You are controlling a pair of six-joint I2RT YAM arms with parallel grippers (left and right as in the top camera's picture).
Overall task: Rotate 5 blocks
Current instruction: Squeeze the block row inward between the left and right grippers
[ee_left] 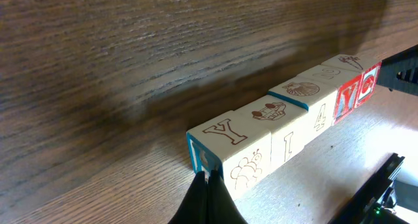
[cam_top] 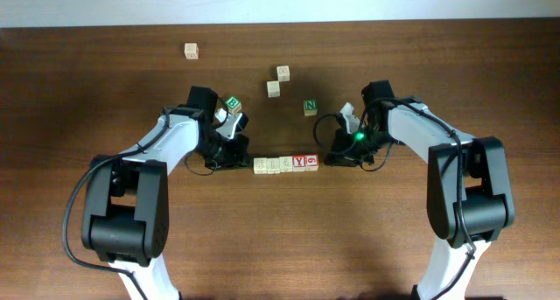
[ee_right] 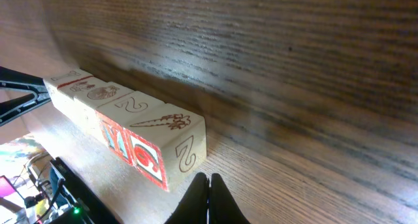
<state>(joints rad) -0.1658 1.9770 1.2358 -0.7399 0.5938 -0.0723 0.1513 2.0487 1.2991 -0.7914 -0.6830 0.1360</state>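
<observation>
**Operator:** What am I working on?

**Spotter:** You have a dark brown wood-grain table (cam_top: pixel 280 247), with a pale strip beyond its far edge. From your left, a loose tan wooden cube (cam_top: pixel 191 51) sits far back. A green-lettered B cube (cam_top: pixel 232 105) is by your left arm. A second tan cube (cam_top: pixel 283 73) has a third tan cube (cam_top: pixel 274 88) just beside it, and then comes a green-lettered N cube (cam_top: pixel 310 107).

**Operator:** And the blocks?

**Spotter:** The row of five pale wooden alphabet cubes (cam_top: pixel 286 163) lies mid-table, face to face, between your grippers. From overhead you see only the tops. Your left wrist view adds grapes and a blue edge on the left-end cube (ee_left: pixel 228 152). Your right wrist view adds a brown 2 and a red-printed side on the right-end cube (ee_right: pixel 171 145).

**Operator:** Grippers?

**Spotter:** Your left gripper (ee_left: pixel 208 185) is clenched and holds nothing, with its tips at that cube's lower corner. Your right gripper (ee_right: pixel 209 185) is clenched too and holds nothing, with its tips just before the 2 face. I can't tell if either touches.
</observation>
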